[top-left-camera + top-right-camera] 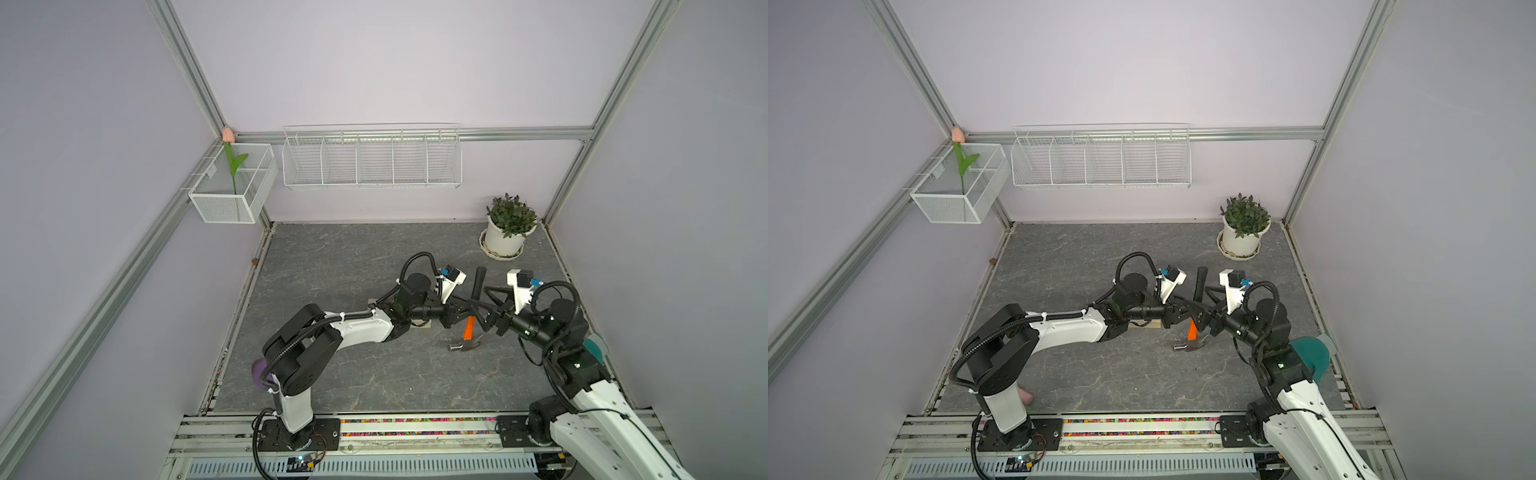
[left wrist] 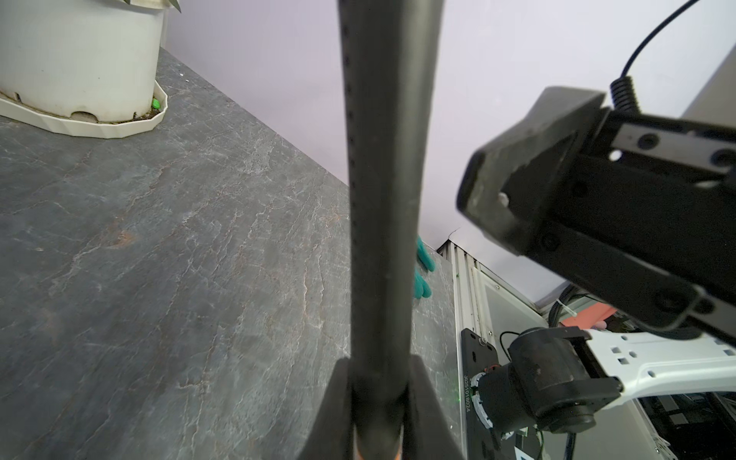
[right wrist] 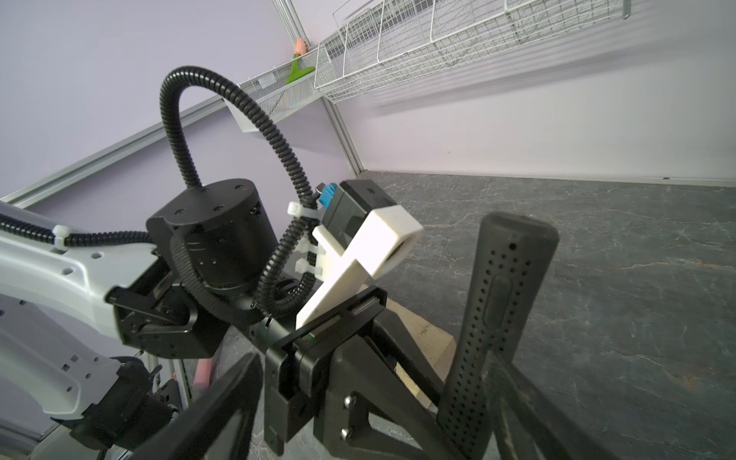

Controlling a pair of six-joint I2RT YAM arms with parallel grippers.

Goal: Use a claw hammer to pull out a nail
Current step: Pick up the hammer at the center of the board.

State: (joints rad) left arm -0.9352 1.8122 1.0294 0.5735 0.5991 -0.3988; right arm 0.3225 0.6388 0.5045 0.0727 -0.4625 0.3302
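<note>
Left wrist view: the left gripper (image 2: pixel 378 372) clamps the long black handle of the slim, silver-headed, orange-necked claw hammer (image 2: pixel 382 179). In both top views its steel head sits low over the grey stone-patterned tabletop (image 1: pixel 353 270), possibly touching. The right gripper (image 1: pixel 482 316) is spread wide either side of the handle.

My rig, itemised.
- Left arm (image 1: pixel 361 330) and right arm (image 1: pixel 602 399): white shells, black cylindrical joints.
- Black ribbed conduit (image 3: pixel 223 91), tied with white zip ties (image 3: pixel 296 208).
- White camera bracket (image 3: pixel 370 243) with a blue plug (image 3: pixel 328 196).
- Left claw (image 2: pixel 378 402): black, with two silver screws (image 3: pixel 347 400).
- I see green status lights (image 1: pixel 577 365).
- Black base plates (image 1: pixel 329 428).
</note>
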